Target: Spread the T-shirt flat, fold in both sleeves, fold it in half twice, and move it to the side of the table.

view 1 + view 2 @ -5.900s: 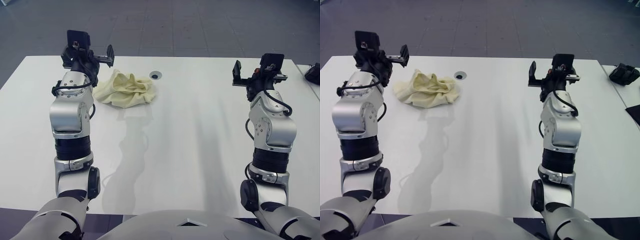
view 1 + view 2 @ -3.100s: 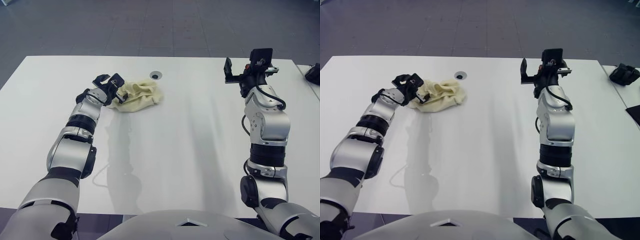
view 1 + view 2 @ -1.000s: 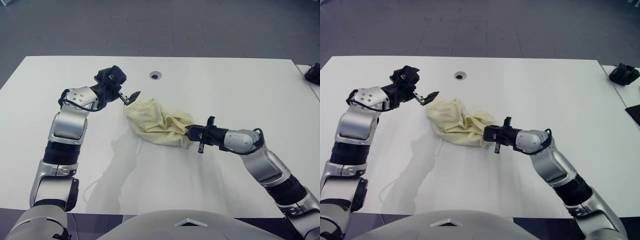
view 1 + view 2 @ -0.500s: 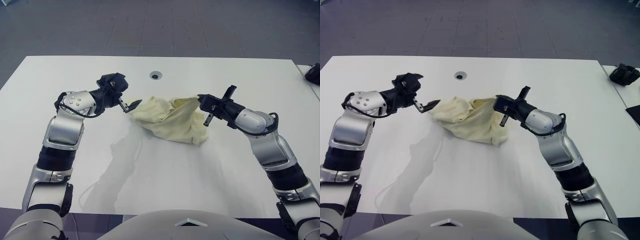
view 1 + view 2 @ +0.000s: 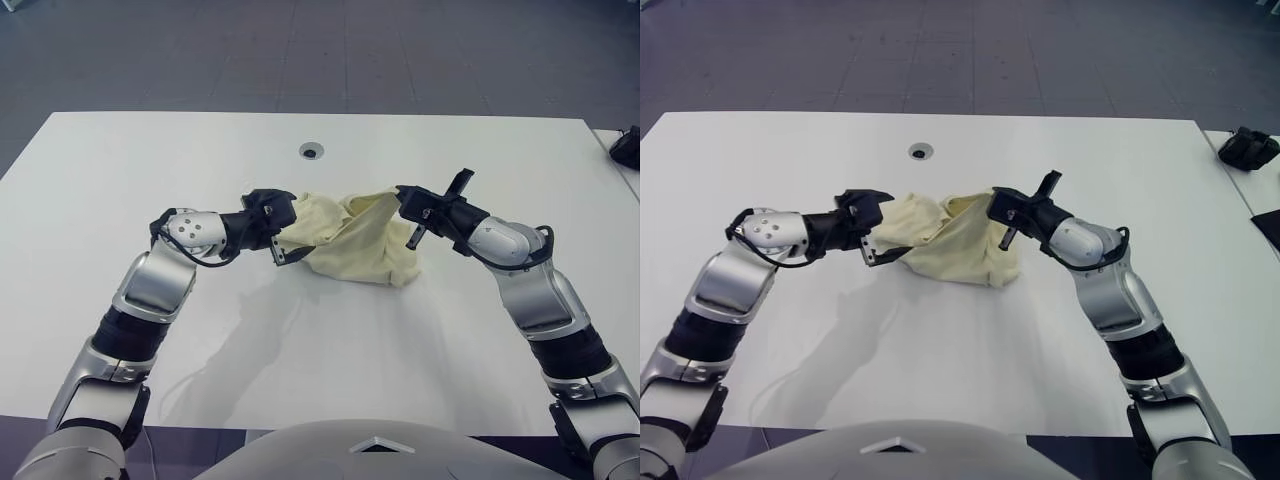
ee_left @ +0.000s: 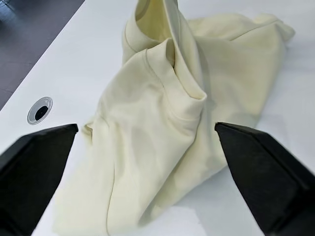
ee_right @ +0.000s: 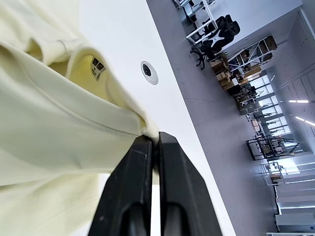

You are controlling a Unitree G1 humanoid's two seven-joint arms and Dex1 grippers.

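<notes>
**Crumpled T-shirt pinched at mid-table**

The white table (image 5: 120, 160) carries a pale yellow T-shirt (image 5: 355, 245), bunched in a heap near its centre. The right gripper (image 7: 150, 140) is clamped tight on a raised edge of the cloth by the collar. The left gripper (image 5: 285, 228) sits at the shirt's left side with its jaws spread wide and nothing between them. A round cable grommet (image 5: 312, 151) lies beyond the shirt. A small black object (image 5: 1246, 147) rests far right. The neck label (image 7: 97, 64) has print too small to read.

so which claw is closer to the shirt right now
Right. The right claw is shut on a fold at the shirt's top edge, so it is touching it. The left claw is open at the shirt's left end, with no grip.
</notes>
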